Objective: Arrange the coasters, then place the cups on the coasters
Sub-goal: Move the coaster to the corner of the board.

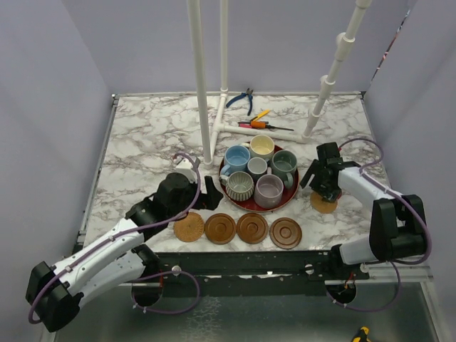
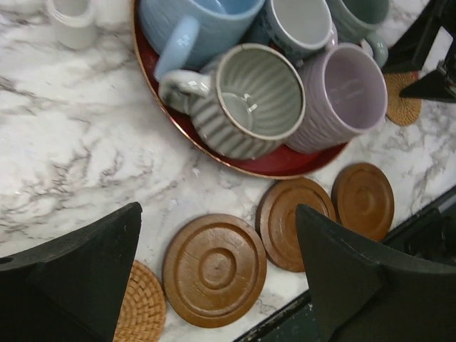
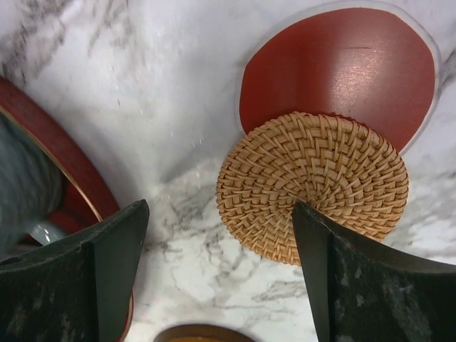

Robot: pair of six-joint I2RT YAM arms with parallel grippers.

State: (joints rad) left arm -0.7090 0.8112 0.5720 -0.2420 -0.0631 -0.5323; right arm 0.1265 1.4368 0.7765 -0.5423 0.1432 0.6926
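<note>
Four coasters lie in a row at the table's front edge: a woven tan one [image 1: 189, 228] [image 2: 142, 306] and three grooved wooden ones [image 1: 219, 229] [image 1: 252, 228] [image 1: 286, 233]. A second woven coaster [image 1: 323, 203] [image 3: 313, 185] lies to the right, partly on a reddish disc [image 3: 338, 64]. The cups stand together on the red tray [image 1: 288, 199]: light blue [image 1: 237, 158], cream-yellow [image 1: 261, 146], grey-green [image 1: 284, 162], small pale grey [image 1: 257, 167], ribbed [image 2: 249, 100] and lavender [image 2: 342, 96]. My left gripper [image 2: 217, 214] hangs open behind the row. My right gripper [image 3: 219, 210] stands open over the left edge of the second woven coaster.
White pipe frames [image 1: 203, 85] rise behind the tray. Pliers [image 1: 244, 100] and screwdrivers [image 1: 260, 121] lie at the back. The row of coasters sits close to the table's front edge [image 1: 242, 251]. A white pipe fitting [image 2: 71, 21] stands left of the tray.
</note>
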